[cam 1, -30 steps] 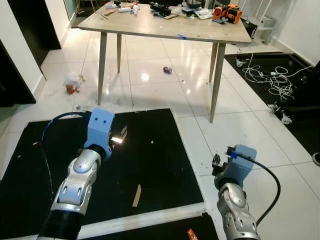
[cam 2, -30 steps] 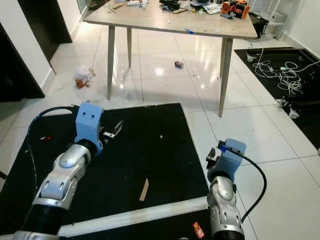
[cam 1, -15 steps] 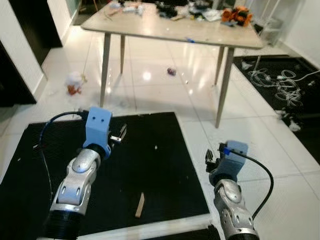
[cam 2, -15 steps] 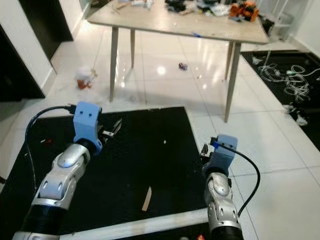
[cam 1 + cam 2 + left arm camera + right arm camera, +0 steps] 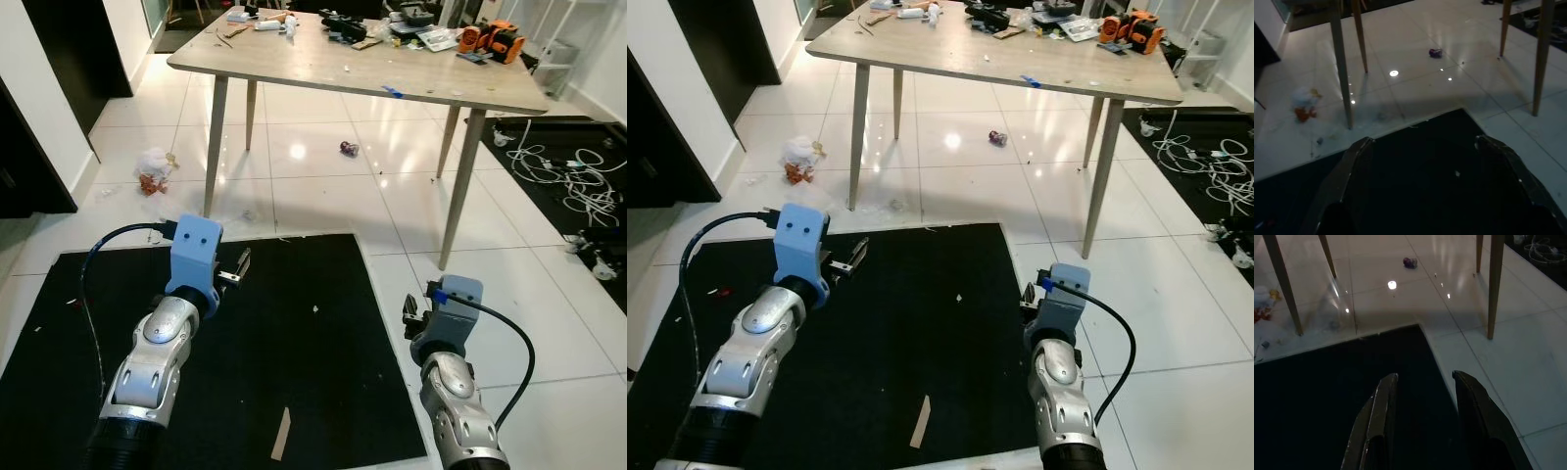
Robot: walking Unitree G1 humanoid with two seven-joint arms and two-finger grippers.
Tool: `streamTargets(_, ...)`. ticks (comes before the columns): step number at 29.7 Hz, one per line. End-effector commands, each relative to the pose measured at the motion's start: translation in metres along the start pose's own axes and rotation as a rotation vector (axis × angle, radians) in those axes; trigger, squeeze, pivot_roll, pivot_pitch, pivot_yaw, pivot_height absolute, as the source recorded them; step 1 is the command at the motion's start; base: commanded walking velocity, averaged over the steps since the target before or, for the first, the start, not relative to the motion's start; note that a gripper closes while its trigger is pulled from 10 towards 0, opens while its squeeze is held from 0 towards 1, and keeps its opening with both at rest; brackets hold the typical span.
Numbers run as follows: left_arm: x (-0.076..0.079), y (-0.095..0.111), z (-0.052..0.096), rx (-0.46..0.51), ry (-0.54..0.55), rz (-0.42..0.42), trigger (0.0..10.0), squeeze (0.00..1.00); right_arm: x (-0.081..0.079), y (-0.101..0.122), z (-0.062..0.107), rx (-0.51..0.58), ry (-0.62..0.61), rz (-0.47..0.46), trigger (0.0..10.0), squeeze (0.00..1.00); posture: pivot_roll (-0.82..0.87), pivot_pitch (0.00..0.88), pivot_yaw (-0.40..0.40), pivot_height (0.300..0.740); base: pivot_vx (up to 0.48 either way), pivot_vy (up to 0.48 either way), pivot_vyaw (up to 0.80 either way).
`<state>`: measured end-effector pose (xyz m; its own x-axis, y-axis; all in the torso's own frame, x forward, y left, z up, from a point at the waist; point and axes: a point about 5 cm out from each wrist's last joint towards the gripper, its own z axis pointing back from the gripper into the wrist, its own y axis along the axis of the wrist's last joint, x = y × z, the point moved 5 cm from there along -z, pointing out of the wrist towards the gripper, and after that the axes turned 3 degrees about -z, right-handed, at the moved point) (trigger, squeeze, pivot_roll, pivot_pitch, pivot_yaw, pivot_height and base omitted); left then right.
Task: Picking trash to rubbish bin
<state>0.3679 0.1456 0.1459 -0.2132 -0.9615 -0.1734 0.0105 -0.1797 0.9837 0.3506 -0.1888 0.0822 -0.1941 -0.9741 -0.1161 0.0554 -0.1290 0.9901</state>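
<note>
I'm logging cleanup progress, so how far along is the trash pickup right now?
No bin is visible, so nothing can be counted as binned. In hand: nothing; the left gripper hangs open over the black mat and the right gripper is open at the mat's edge. Left on the floor: crumpled white trash, a small purple wrapper under the table, and a tan strip.

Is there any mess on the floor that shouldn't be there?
Yes. A crumpled white and orange wrapper lies on the white tiles by a table leg, a small dark scrap sits under the table, and a pale flat strip lies on the black mat.
</note>
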Motion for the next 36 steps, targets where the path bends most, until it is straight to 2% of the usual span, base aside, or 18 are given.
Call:
streamTargets(1, 0.003, -0.011, 0.001, -0.044, -0.015, 0.002, 10.0, 0.0, -0.015, 0.026, 0.001, 0.13, 0.103, 0.086, 10.0, 0.0, -0.01, 0.132, 0.033, 0.74, 0.352, 0.0, 0.0)
streamTargets(2, 0.003, -0.011, 0.001, -0.044, -0.015, 0.002, 10.0, 0.0, -0.015, 0.026, 0.001, 0.13, 0.103, 0.086, 10.0, 0.0, -0.01, 0.132, 0.033, 0.74, 0.352, 0.0, 0.0)
streamTargets(4, 0.007, -0.017, 0.002, -0.066, -0.034, -0.006, 10.0, 0.0, -0.041, 0.048, 0.007, 0.242, 0.249, 0.159, 10.0, 0.0, -0.01, 0.132, 0.033, 0.74, 0.356, 0.0, 0.0)
streamTargets(5, 0.007, -0.017, 0.002, -0.066, -0.034, -0.006, 10.0, 0.0, -0.041, 0.048, 0.007, 0.242, 0.249, 0.159, 10.0, 0.0, -0.01, 0.132, 0.033, 0.74, 0.356, 0.0, 0.0)
streamTargets(7, 0.01, -0.023, 0.003, -0.085, -0.045, -0.012, 10.0, 0.02, -0.059, 0.059, 0.011, 0.293, 0.343, 0.195, 10.0, 0.0, -0.01, 0.129, 0.033, 0.74, 0.352, 0.0, 0.0)
streamTargets(11, 0.011, -0.027, 0.005, -0.097, -0.044, -0.015, 10.0, 0.03, -0.075, 0.064, 0.014, 0.316, 0.424, 0.233, 10.0, 0.0, -0.01, 0.131, 0.029, 0.74, 0.353, 0.0, 0.0)
streamTargets(15, 0.011, -0.028, 0.005, -0.102, -0.04, -0.021, 10.0, 0.04, -0.084, 0.063, 0.016, 0.317, 0.467, 0.237, 10.0, 0.0, -0.01, 0.131, 0.025, 0.74, 0.354, 0.0, 0.0)
streamTargets(29, 0.007, -0.02, 0.003, -0.072, -0.017, -0.011, 10.0, 0.11, -0.063, 0.056, 0.008, 0.266, 0.369, 0.199, 10.0, 0.0, -0.01, 0.134, 0.025, 0.74, 0.361, 0.0, 0.0)
streamTargets(36, 0.007, -0.022, 0.003, -0.074, 0.001, -0.003, 10.0, 0.11, -0.061, 0.056, 0.009, 0.267, 0.354, 0.189, 10.0, 0.0, -0.02, 0.137, 0.022, 0.74, 0.375, 0.0, 0.0)
